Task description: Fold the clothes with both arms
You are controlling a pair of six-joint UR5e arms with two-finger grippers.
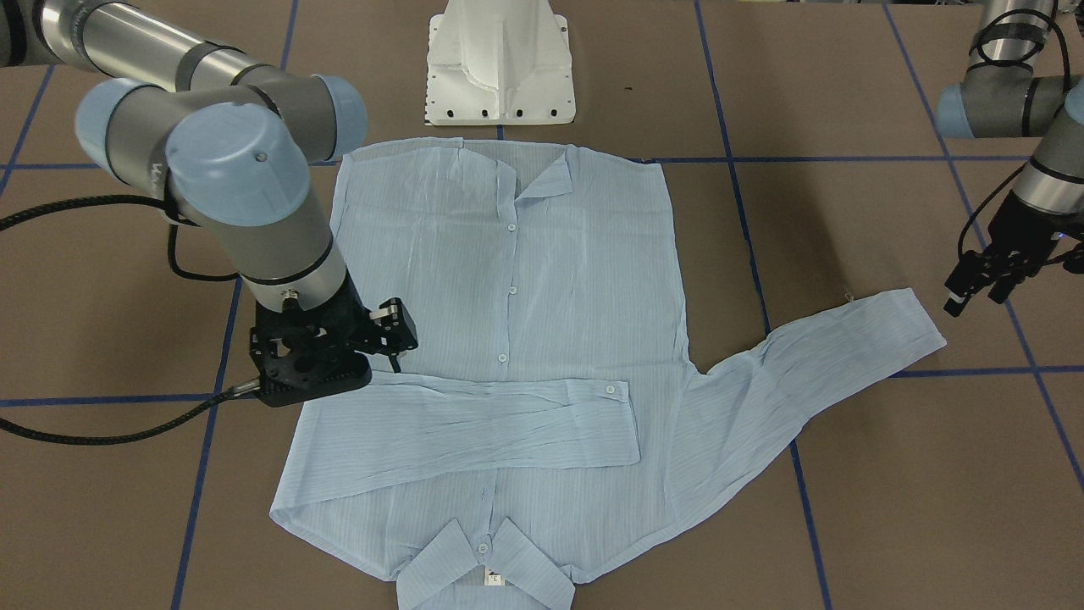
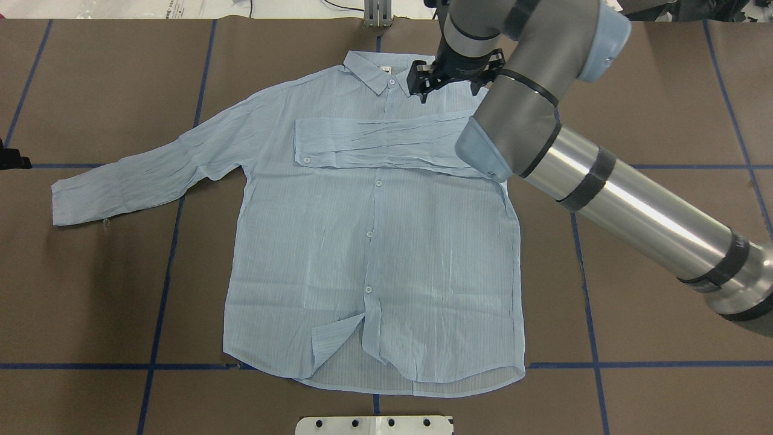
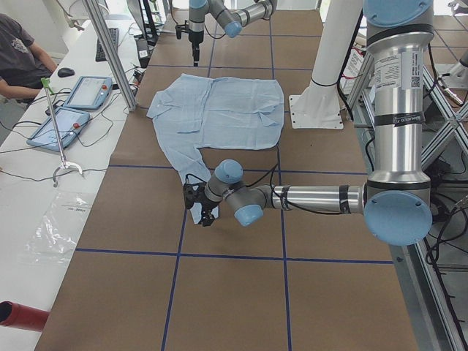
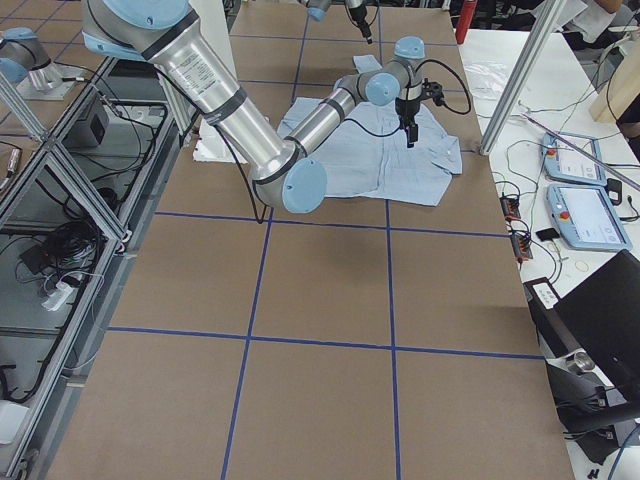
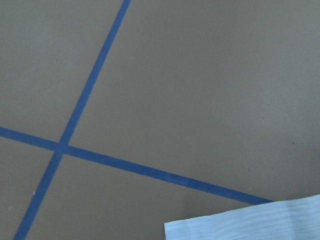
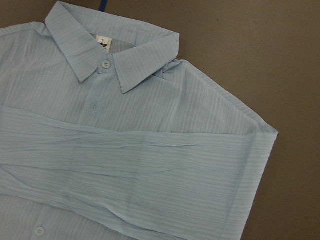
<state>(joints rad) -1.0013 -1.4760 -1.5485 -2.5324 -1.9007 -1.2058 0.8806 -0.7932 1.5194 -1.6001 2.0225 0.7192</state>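
The light blue shirt [image 1: 508, 280] lies flat and front up on the brown table, its collar [image 2: 377, 66] on the far side from the robot. One sleeve [image 2: 380, 142] lies folded across the chest. The other sleeve [image 2: 139, 175] stretches out to the robot's left. My right gripper [image 1: 313, 360] hangs above the shoulder beside the folded sleeve and holds nothing; its fingers are open. The right wrist view shows the collar and neck label [image 6: 102, 41]. My left gripper [image 1: 974, 292] is open and empty, just beyond the outstretched cuff [image 1: 919, 326]. The cuff's corner shows in the left wrist view [image 5: 250, 225].
The white pedestal base [image 1: 500, 63] stands at the shirt's hem side. Blue tape lines [image 2: 163, 290] cross the brown table. In the exterior left view a seated person [image 3: 22, 58], tablets [image 3: 73, 102] and a metal post [image 3: 110, 51] are along the left edge.
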